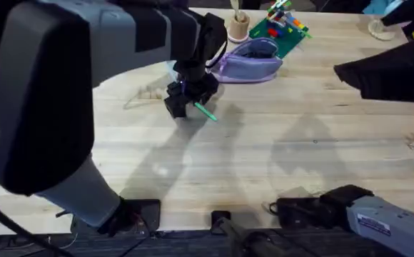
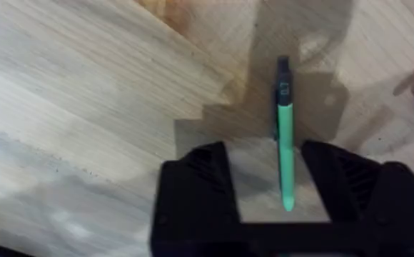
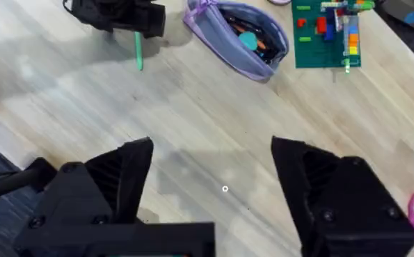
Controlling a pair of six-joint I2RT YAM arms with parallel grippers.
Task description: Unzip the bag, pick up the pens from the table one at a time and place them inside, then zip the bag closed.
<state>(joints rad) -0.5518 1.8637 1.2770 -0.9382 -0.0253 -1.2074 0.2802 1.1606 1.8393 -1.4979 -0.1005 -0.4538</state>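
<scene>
The left fingers [image 2: 275, 196] stand apart around the green pen [image 2: 285, 146] on the bench [image 1: 278, 157], ready to clamp; the right fingers [image 3: 210, 193] are apart, waiting.

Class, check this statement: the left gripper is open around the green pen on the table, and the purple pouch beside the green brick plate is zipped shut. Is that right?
Not quite. The pouch is unzipped: the right wrist view shows its mouth gaping with items inside. The rest holds: the left gripper is open around the green pen on the table, and the pouch lies beside the green brick plate.
</scene>
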